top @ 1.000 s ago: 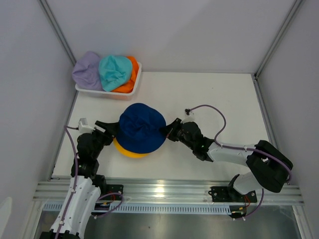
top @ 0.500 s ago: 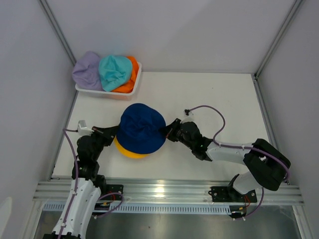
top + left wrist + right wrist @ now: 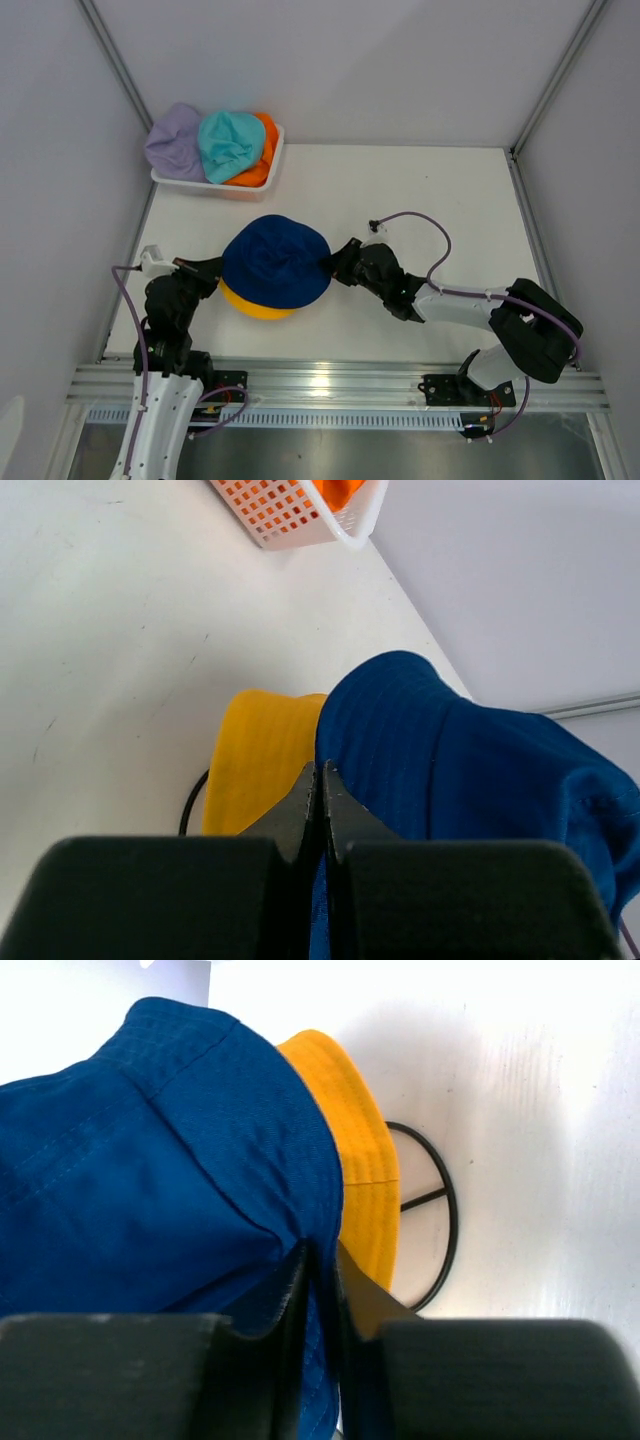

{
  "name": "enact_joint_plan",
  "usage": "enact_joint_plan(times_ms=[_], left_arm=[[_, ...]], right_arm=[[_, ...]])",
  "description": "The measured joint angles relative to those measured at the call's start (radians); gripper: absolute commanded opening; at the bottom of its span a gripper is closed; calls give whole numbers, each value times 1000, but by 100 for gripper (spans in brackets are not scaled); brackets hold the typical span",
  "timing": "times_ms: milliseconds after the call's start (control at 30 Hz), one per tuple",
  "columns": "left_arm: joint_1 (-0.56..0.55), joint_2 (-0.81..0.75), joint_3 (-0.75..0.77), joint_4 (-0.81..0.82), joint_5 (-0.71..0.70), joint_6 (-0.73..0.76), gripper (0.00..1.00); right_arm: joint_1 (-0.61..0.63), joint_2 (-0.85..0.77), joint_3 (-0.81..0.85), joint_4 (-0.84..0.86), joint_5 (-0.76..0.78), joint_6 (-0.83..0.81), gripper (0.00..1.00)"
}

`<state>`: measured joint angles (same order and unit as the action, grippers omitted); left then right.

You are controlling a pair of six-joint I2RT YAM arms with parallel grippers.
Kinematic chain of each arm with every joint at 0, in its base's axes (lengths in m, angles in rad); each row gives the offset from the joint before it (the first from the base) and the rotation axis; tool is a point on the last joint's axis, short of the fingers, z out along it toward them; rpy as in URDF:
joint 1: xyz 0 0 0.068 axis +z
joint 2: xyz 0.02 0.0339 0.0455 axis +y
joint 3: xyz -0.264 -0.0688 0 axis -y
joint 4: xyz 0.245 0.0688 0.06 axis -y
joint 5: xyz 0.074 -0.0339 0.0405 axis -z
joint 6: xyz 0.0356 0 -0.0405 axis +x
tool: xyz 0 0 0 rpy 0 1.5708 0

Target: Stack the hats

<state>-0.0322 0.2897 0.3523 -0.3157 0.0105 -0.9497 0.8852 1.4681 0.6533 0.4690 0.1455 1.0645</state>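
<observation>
The navy hat (image 3: 277, 260) lies over the yellow hat (image 3: 255, 304) at the middle of the table. My left gripper (image 3: 212, 268) is shut on the navy brim at its left side; in the left wrist view the jaws (image 3: 321, 770) meet with blue fabric (image 3: 470, 770) pinched between them, beside the yellow hat (image 3: 260, 760). My right gripper (image 3: 333, 262) holds the opposite edge; in its wrist view the jaws (image 3: 320, 1250) stand very close together with the navy brim (image 3: 170, 1150) between them, above the yellow hat (image 3: 355, 1140). Lavender (image 3: 175, 140), teal (image 3: 228, 143) and orange (image 3: 258, 162) hats lie in the basket.
The white mesh basket (image 3: 276, 158) stands at the back left, also in the left wrist view (image 3: 300, 510). A black wire stand (image 3: 454, 1215) rests on the table under the two hats. Grey walls close in on the left and right.
My left gripper has shut on the navy brim and drawn back to the left, pulling that side of the hat leftward. The right gripper has stayed at the right brim.
</observation>
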Motion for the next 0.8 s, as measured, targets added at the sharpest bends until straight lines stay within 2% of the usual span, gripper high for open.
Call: enact_joint_plan(times_ms=[233,367,567,667,733,800], left_arm=[[0,-9,-35,-25,-7,11,1],[0,-10,-44,-38,-9,24,1],[0,-34,-48,-56,-20,44,1],[0,-37,-56,-58,-25,45,1],[0,-37,-60,-64,-27,45,1],[0,-36,-63,-70,-31,45,1]], right_arm=[[-24,2,0,-4,-22,-4,22],[-32,27,7,-2,-48,-5,27],[-37,48,8,3,-71,-7,24],[-43,52,10,33,-84,-8,14],[-50,65,11,54,-93,-8,1],[-56,82,11,75,-105,1,0]])
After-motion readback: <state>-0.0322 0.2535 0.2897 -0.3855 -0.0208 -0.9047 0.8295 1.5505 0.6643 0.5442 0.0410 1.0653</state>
